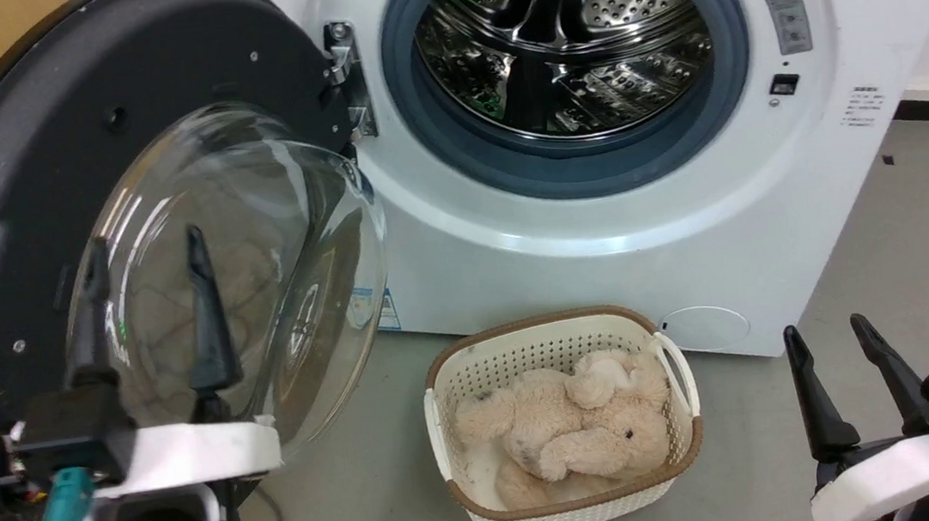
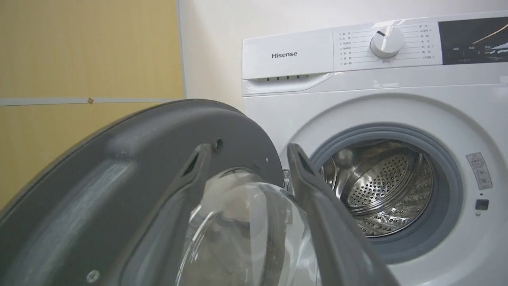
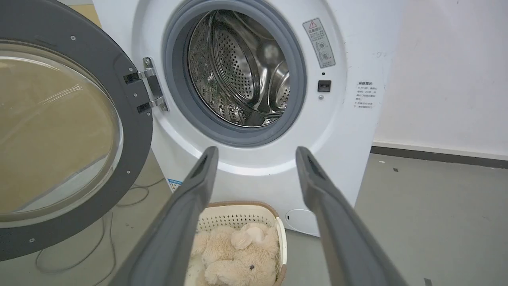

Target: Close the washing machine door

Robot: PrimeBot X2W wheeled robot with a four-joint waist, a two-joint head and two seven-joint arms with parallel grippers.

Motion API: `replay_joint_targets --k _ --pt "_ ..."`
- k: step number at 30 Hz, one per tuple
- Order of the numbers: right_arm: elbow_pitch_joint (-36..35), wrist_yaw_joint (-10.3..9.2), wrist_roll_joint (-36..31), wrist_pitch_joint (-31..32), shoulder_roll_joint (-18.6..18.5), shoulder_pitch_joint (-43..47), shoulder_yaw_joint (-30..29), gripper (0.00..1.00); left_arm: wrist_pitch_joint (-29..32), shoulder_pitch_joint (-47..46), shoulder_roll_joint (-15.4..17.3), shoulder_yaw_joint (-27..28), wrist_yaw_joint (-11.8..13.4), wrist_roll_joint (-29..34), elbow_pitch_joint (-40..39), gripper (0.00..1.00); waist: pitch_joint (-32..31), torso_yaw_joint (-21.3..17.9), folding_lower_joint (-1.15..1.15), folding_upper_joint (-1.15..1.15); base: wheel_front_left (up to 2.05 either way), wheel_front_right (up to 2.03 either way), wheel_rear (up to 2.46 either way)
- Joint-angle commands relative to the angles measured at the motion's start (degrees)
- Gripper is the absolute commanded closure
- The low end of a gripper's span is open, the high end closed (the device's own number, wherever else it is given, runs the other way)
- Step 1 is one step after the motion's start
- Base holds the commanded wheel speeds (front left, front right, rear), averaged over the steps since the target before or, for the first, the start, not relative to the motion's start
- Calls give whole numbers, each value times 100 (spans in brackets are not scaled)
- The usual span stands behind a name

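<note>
Two grippers: both were in the head view, the left gripper (image 1: 145, 259) at 8 o'clock and the right gripper (image 1: 836, 342) at 4 o'clock.
Door: the washing machine door (image 1: 13, 239) stood swung wide open on its hinge (image 1: 344, 79) at 11 o'clock, its glass bowl (image 1: 274, 255) bulging toward the camera.
Machine: the washing machine (image 1: 603, 263) showed its open porthole at 12 to 1 o'clock, with the grey gasket (image 1: 415, 119) and the steel drum (image 1: 571, 42) fully exposed.
Left gripper state: fingers were parted and held nothing; they rose in front of the glass bowl. Whether a fingertip touched the glass, I could not tell.
Left wrist view: the fingers (image 2: 317, 198) framed the glass bowl (image 2: 246, 222), with the black rim (image 2: 119, 159) from 9 to 11 o'clock and the drum (image 2: 389, 186) at 3 o'clock.
Right gripper state: wide open and empty, well apart from the door, pointing at the machine front above the basket (image 3: 238, 210).
Floor: a cream basket (image 1: 475, 363) holding a plush toy (image 1: 569, 431) sat at 6 o'clock, just below the porthole.
Step in hand: by my judgement, the approach; the door was not yet pushed.
Next move: likely the left gripper would need to press the door's outer face and sweep it around the hinge toward 1 o'clock until it latched.
Risk: the glass bowl looked slippery for a push.
</note>
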Motion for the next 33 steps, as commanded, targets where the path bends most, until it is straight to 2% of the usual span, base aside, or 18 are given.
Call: replay_joint_targets --k 1,2,3,17,23,28,33 --pt "-26 1 73 -69 9 -44 -35 0 -67 -178 32 84 37 -82 -140 0 19 88 0 0 0 0 0" --pt "-28 2 93 -81 10 -45 -42 0 -79 -224 36 143 32 -121 -184 53 25 124 0 0 0 0 0" --pt "-29 2 111 -93 10 -46 -49 0 -91 -271 37 204 25 -162 -229 100 31 160 0 0 0 0 0" --pt "-82 2 355 -260 13 -65 -170 0 -259 -904 -7 1263 -301 -1118 -432 100 135 716 0 0 0 0 0" --pt "-89 2 464 -332 15 -77 -193 0 -206 -1183 23 1720 -357 -1928 72 100 191 937 0 0 0 0 0" --pt "-92 2 569 -391 16 -89 -217 0 19 -1371 250 2030 -388 -2418 592 100 235 1066 0 0 0 0 0" --pt "-88 3 669 -451 17 -96 -262 0 537 -1517 378 2202 -357 -3051 1292 100 266 1169 0 0 0 0 0"
